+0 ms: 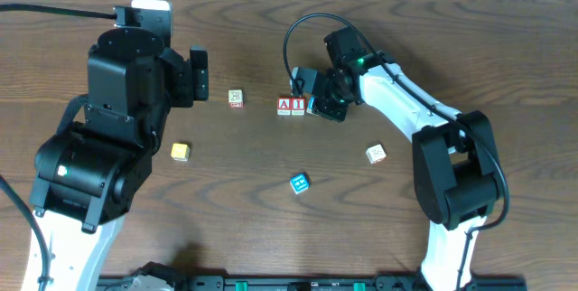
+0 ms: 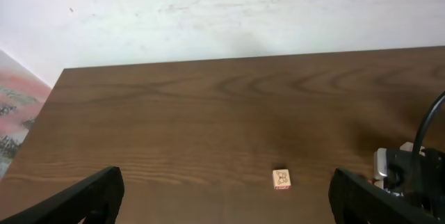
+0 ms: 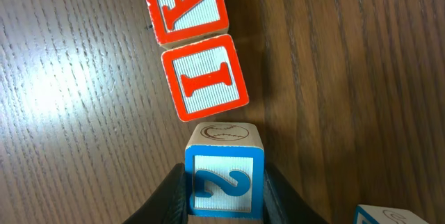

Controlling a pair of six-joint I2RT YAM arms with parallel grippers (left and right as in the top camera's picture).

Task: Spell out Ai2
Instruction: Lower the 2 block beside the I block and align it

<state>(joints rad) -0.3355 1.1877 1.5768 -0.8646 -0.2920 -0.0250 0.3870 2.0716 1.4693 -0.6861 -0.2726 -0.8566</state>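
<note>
Two red letter blocks, A (image 1: pixel 284 106) and I (image 1: pixel 297 106), lie side by side on the table; the right wrist view shows the A (image 3: pixel 184 7) and the I (image 3: pixel 205 76) in a row. My right gripper (image 1: pixel 318 104) is shut on a blue "2" block (image 3: pixel 224 182), held just beside the I block, almost touching it. My left gripper (image 2: pixel 222 203) is open and empty, its fingers wide apart, well to the left of the row.
A beige picture block (image 1: pixel 236 98) (image 2: pixel 281 179) lies left of the A. A yellow block (image 1: pixel 181 152), a blue block (image 1: pixel 300 183) and a beige block (image 1: pixel 376 154) lie nearer the front. Another blue-edged block corner (image 3: pixel 389 216) shows in the right wrist view.
</note>
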